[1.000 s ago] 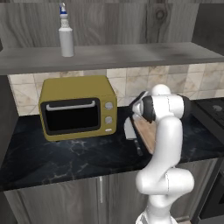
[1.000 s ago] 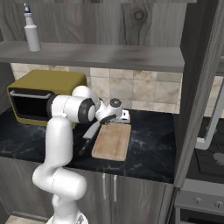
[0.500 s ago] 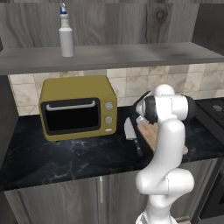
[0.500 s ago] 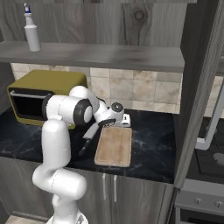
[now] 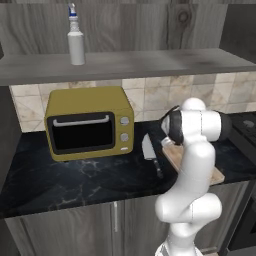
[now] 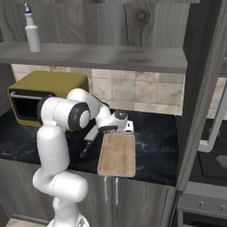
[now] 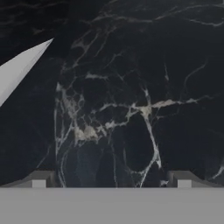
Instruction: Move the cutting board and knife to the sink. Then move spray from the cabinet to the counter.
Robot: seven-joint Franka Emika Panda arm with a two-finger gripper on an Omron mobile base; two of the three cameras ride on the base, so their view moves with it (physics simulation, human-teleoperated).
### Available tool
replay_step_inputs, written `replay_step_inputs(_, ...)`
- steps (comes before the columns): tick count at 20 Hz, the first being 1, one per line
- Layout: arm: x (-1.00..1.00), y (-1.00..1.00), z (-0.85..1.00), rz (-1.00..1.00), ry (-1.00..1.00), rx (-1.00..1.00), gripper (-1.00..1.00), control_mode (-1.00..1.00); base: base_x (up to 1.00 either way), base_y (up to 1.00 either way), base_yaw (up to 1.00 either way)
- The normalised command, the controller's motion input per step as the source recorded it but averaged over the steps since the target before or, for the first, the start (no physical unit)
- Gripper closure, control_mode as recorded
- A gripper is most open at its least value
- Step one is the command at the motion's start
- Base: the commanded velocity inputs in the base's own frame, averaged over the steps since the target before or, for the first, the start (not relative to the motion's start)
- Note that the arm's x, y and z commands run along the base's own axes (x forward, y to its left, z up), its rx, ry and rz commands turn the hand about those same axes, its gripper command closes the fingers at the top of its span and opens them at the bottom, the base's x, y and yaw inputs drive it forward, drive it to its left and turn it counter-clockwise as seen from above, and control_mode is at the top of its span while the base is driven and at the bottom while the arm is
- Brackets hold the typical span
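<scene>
Hand view: gripper jaws spread wide, empty, over counter. Cutting board, frame centre, looks rigid, flat, light; best pinched at an edge.

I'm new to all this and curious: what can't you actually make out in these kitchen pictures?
- Cutting board: in the left base view the arm covers most of it.
- Knife: in the right base view the arm hides part of its blade.
- Spray bottle: any label is too small to read.
- Pincer: the hand view shows just its two tips, wide apart above the counter.
</scene>
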Motion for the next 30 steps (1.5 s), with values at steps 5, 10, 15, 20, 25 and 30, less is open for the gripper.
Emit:
replay_step_inputs(5,-0.70,-0.15,-0.35,0.00,0.00,-0.06,-1.00,-1.00,0.00,0.00,0.00)
replay_step_inputs(10,-0.66,-0.16,-0.34,0.00,0.00,-0.07,-1.00,-1.00,0.00,0.00,0.00)
replay_step_inputs(15,-0.54,-0.12,-0.33,0.00,0.00,-0.07,-1.00,-1.00,0.00,0.00,0.00)
replay_step_inputs(20,-0.21,-0.09,-0.26,0.00,0.00,-0.07,-1.00,-1.00,0.00,0.00,0.00)
replay_step_inputs(25,0.25,0.00,0.04,0.01,-0.17,0.03,-1.00,-1.00,0.00,0.00,0.00)
replay_step_inputs(30,0.07,0.00,0.29,0.01,-0.06,0.07,-1.00,-1.00,0.00,0.00,0.00)
